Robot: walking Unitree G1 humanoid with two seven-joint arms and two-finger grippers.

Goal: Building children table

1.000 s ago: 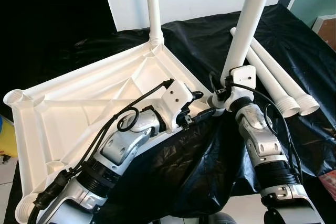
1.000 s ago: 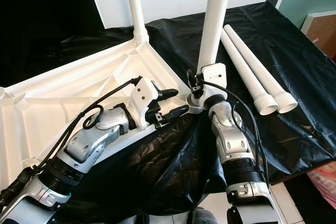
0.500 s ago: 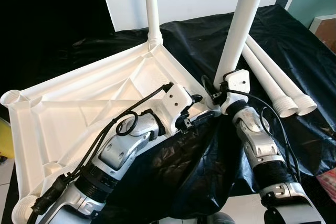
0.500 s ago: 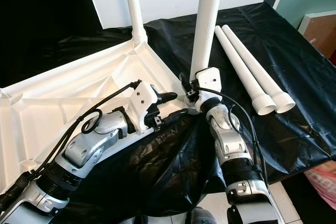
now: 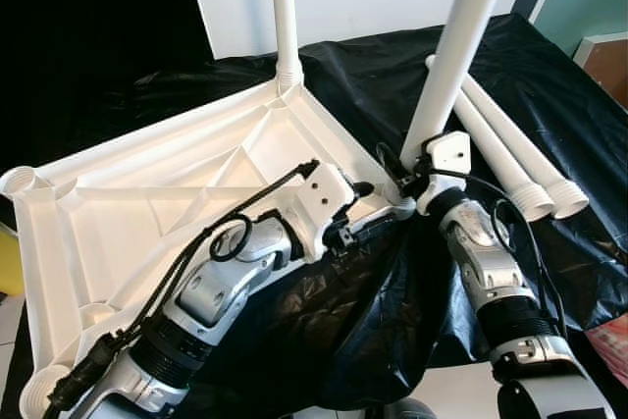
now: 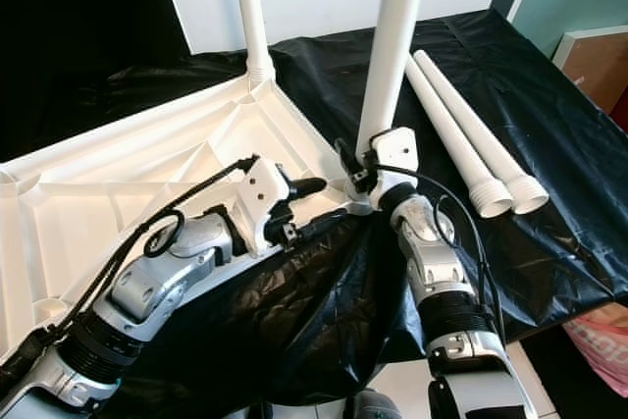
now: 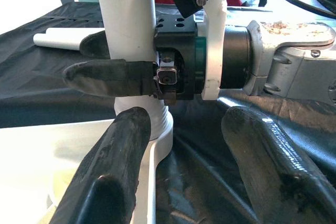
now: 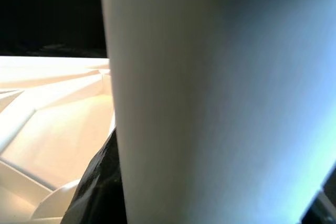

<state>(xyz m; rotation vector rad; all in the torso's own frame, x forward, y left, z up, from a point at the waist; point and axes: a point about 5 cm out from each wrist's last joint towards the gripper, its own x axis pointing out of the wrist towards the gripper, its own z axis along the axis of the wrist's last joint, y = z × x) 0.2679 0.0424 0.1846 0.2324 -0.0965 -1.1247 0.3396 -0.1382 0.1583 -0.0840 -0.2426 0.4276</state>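
While the white tabletop lies upside down on the black sheet, the right gripper is clamped around the base of a white leg, just above the corner socket nearest the robot's right arm. That leg stands almost upright, leaning slightly. The left gripper hovers just beside the same corner, fingers spread apart with nothing between them, pointing at the right gripper and the leg's collar. It appears to hang just over the tabletop's edge, though contact is hard to judge. Beyond the left gripper, a second leg stands upright in the far corner socket. Past the right gripper, two loose legs lie side by side on the sheet.
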